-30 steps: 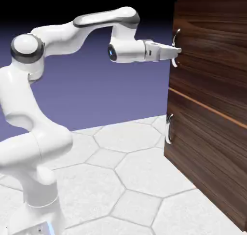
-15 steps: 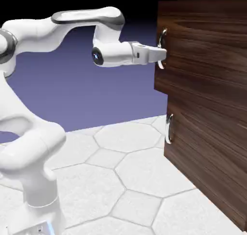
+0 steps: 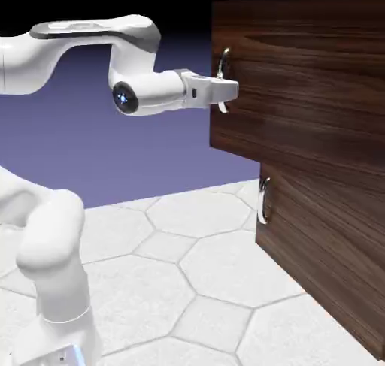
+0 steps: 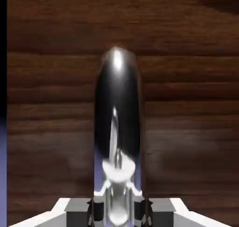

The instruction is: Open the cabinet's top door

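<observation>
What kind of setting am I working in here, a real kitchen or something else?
Most likely a rendered simulation test scene, not a kitchen: a lone dark walnut wood-grain cabinet stands on a white hexagon-tiled floor before a plain blue-violet backdrop, with the white arm's end effector at its curved silver top handle.

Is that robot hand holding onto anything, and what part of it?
Yes: its gripper is closed on the top door's silver handle, about the middle of the bar.

The walnut cabinet [image 3: 323, 229] — its top door [image 3: 301, 86] stands ajar, silver handle [image 3: 222, 64] upright.
</observation>
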Motion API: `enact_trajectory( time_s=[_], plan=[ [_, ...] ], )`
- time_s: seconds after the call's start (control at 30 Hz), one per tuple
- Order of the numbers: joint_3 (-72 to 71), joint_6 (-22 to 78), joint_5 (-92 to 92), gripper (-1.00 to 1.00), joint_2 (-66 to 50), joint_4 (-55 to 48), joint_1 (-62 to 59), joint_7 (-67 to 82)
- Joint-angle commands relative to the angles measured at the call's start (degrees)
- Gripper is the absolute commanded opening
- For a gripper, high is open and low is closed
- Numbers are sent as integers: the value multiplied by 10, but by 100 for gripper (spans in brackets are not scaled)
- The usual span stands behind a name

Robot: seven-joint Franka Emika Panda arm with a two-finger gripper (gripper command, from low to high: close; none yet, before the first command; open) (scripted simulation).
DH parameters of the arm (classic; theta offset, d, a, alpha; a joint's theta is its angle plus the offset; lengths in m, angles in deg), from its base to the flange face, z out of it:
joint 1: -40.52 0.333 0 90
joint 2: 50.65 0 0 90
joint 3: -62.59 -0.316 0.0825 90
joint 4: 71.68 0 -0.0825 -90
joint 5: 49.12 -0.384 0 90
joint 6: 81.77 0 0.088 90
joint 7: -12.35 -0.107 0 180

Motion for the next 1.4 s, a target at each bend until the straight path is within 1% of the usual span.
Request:
enact_trajectory(
  time_s=[0.0,0.17,0.37,0.57,0.73,0.9,1.03,1.17,1.37],
  plan=[
    [19,7,24,-100,14,15,16,-13],
    [101,46,149,-100,85,77,72,-81],
    [190,115,299,-100,170,133,91,-161],
    [297,223,448,-100,243,164,71,-223],
    [401,327,561,-100,274,161,46,-250],
    [505,429,658,-100,275,132,35,-260],
    [588,513,729,-100,260,88,44,-262],
    [671,600,794,-100,236,23,77,-262],
    [778,725,868,-100,203,-101,165,-268]
  ],
)
